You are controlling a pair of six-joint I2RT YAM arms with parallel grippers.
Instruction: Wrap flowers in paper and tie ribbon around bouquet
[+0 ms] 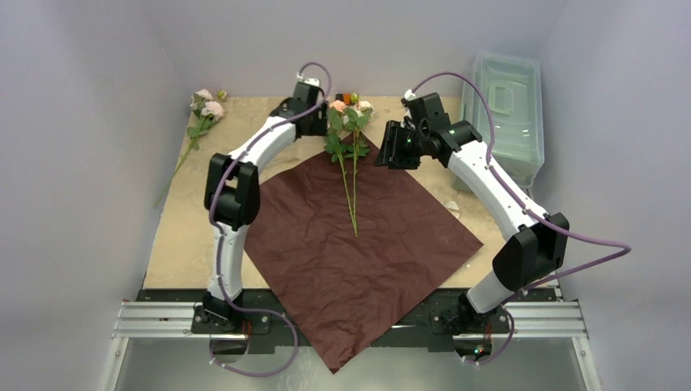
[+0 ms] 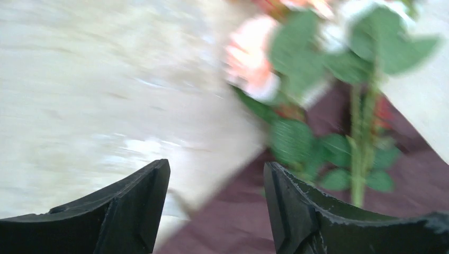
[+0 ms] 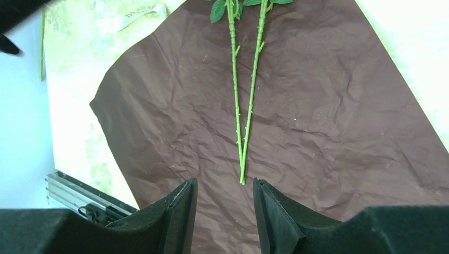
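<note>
Two flowers (image 1: 353, 163) lie on the paper (image 1: 383, 244), blooms at its far corner. Left gripper (image 2: 217, 172) and right gripper (image 3: 223, 185) gape empty. Stem-laying seems in hand; next, fetch the sprig (image 1: 213, 108) far left.

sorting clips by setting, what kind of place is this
Likely a robot test booth in a lab: plain white walls close around a small table, left arm and right arm bolted to a metal rail, a clear plastic bin beside.
</note>
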